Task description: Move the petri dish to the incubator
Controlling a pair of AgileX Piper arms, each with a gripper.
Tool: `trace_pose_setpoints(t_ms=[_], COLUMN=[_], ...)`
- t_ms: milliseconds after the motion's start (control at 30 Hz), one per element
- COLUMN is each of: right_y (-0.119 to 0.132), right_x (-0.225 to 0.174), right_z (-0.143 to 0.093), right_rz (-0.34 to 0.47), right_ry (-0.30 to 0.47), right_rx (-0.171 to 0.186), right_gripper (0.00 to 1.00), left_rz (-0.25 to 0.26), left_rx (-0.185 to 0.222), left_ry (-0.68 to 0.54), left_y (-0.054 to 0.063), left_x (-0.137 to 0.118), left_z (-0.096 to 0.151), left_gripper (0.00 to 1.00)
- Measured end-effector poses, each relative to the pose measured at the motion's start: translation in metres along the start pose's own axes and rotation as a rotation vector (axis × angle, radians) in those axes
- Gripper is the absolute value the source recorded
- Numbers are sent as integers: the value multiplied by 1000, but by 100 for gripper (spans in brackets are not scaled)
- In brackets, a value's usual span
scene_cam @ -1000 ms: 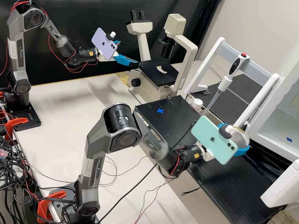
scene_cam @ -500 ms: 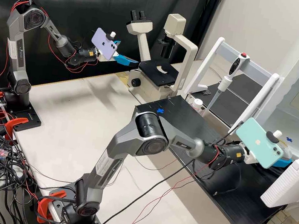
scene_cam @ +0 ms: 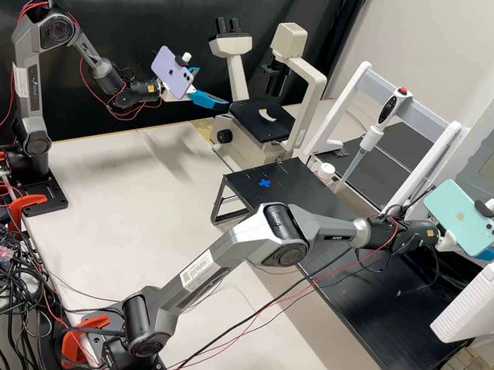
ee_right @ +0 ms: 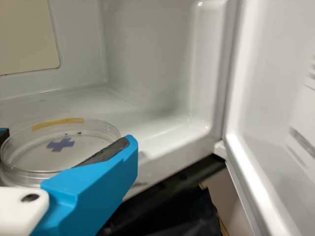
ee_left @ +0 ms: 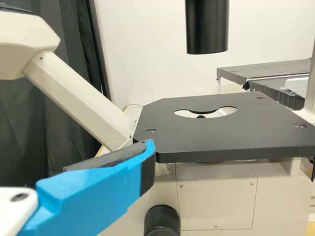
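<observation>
My right gripper (scene_cam: 489,253) is squeezing the clear round dish (ee_right: 93,142) between its fingers, and I am holding it near the front edge of the open white box (scene_cam: 490,99). My left gripper (scene_cam: 213,88) is hanging wide open beside the microscope (scene_cam: 229,46).

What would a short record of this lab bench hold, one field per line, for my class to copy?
petri dish: held by the right gripper
dish location: at the incubator
incubator door: open
seen through dish: blue cross
left gripper: open, near the microscope
pipette: at the white frame
</observation>
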Motion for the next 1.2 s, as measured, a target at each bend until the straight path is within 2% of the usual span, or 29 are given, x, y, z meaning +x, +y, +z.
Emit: trace_pose_setpoints(t_ms=[33, 67, 200, 233, 467, 667, 833, 1033, 1100, 1200], right_y=[0, -2, -3, -4, -10, -15, -25, -21, -19, -11], right_x=[3, 7, 16, 17, 20, 20, 17, -6, -18, -42], right_z=[-3, -2, -4, -3, -4, 0, 10, 13, 15, 22], right_rz=[3, 1, 2, 1, -15, -22, -40, -31, -25, 2], right_ry=[1, -3, -1, -2, -11, -18, -17, 16, 23, 24], right_rx=[-11, -3, -18, -18, -49, -49, -32, -44, -29, 37], right_gripper=[0, 0, 0, 100, 100, 100, 100, 100, 100, 100], left_rz=[0, 0, 0, 0, 0, 0, 0, 0, 0, 0], left_rx=[0, 0, 0, 0, 0, 0, 0, 0, 0, 0], left_ry=[0, 0, 0, 0, 0, 0, 0, 0, 0, 0], left_y=[0, 0, 0, 0, 0, 0, 0, 0, 0, 0], left_x=[0, 0, 0, 0, 0, 0, 0, 0, 0, 0], left_z=[0, 0, 0, 0, 0, 0, 0, 0, 0, 0], left_gripper=[100, 100, 100, 100, 100, 100, 100, 100, 100, 100])
